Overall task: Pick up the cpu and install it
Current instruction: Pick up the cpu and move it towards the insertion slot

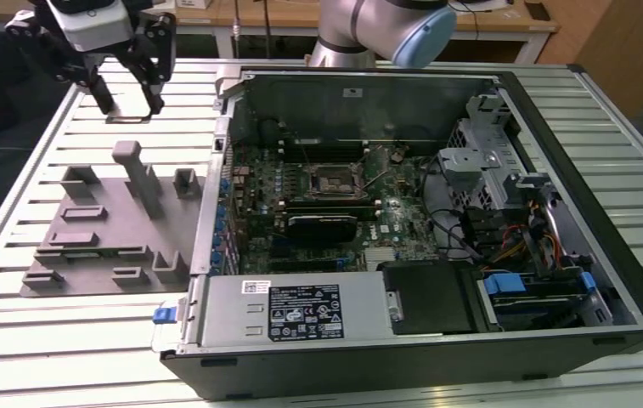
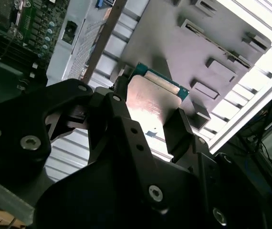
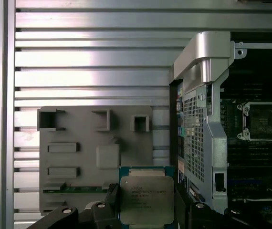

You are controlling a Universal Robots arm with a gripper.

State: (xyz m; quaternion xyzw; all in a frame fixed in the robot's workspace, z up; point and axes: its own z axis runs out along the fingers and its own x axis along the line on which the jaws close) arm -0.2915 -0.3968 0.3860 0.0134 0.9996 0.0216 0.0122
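Note:
The cpu (image 3: 147,200) is a flat square chip with a silver-grey metal top and a green rim. My gripper (image 3: 147,210) is shut on it, one black finger (image 3: 111,196) on each side. In the second wrist view the cpu (image 2: 154,95) shows between the same fingers (image 2: 178,130). In the exterior view the gripper (image 1: 130,109) hangs high above the far end of the grey fixture plate (image 1: 106,229), to the exterior view's left of the open computer case (image 1: 230,110). The black cpu socket (image 1: 330,180) sits open in the middle of the motherboard and also shows in the first wrist view (image 3: 264,121).
The grey fixture plate (image 3: 95,157) carries several raised blocks and posts on the slatted metal table (image 1: 26,340). The case wall (image 3: 203,95) rises between plate and motherboard. A silver power supply box (image 1: 298,310) and a drive cage (image 1: 491,170) stand inside the case.

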